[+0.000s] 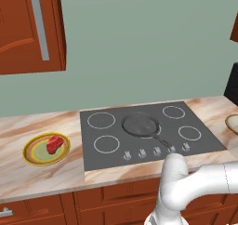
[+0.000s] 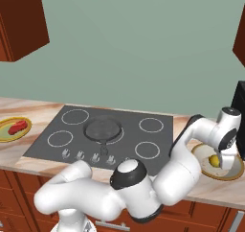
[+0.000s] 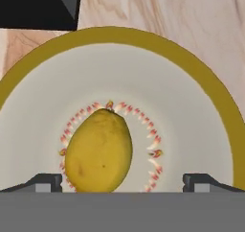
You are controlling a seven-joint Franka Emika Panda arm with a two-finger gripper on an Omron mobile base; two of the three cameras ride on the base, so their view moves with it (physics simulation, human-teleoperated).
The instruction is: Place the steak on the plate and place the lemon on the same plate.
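The small yellow oval lemon (image 3: 98,150) lies in the middle of a pale tan dish with a mustard rim (image 3: 210,87), at the far right of the marbled table (image 1: 42,177), right of the dark hob (image 1: 148,133). The claw (image 3: 122,180) hangs just above it, fingers spread wide and holding nothing; in the hand view one dark fingertip (image 3: 45,182) sits left of the fruit and the other well to its right, so the lemon is off centre between them.

The small bright-red chunk of steak (image 1: 54,144) already rests on the round plate with the yellow-orange ringed rim and pale green centre (image 1: 32,155), at the left end of the table, well apart from the lemon.

The lemon looks light, firm and smooth-skinned, and being rounded it will likely roll on the shallow dish if nudged from one side. The safer hold is across its narrow waist, with the fingers centred on it before closing, so it does not squirt out lengthwise. The dark grey frying pan (image 1: 139,125) sits on the hob between dish and plate.
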